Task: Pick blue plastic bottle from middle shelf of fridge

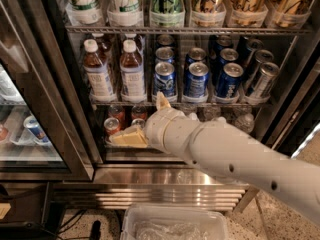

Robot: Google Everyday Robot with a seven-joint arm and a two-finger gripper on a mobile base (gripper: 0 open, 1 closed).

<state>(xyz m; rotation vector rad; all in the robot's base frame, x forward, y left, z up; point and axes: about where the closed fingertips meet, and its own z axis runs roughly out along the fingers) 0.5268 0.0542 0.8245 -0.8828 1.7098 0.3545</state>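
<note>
The fridge (pixel 60 109) stands open in front of me. Its middle shelf (pixel 150 100) is a wire rack with two brown-drink bottles at the left and several blue cans (pixel 196 80) to the right. The blue plastic bottle (pixel 97 73) stands leftmost, upright, with a white cap and a pale blue label. A similar bottle (pixel 132 74) with a whiter label stands right beside it. My gripper (pixel 144 119) is below the shelf's front rail, lower right of both bottles, touching neither. Its cream fingers are spread, one pointing left and one pointing up, and it holds nothing.
The top shelf (pixel 175 29) carries tall cans. The lower shelf holds orange cans (pixel 112 126) and clear bottles (pixel 240 120) behind my arm. The glass door (pixel 25 119) at the left is shut. A clear plastic bin (pixel 172 224) sits on the floor below the steel base (pixel 150 184).
</note>
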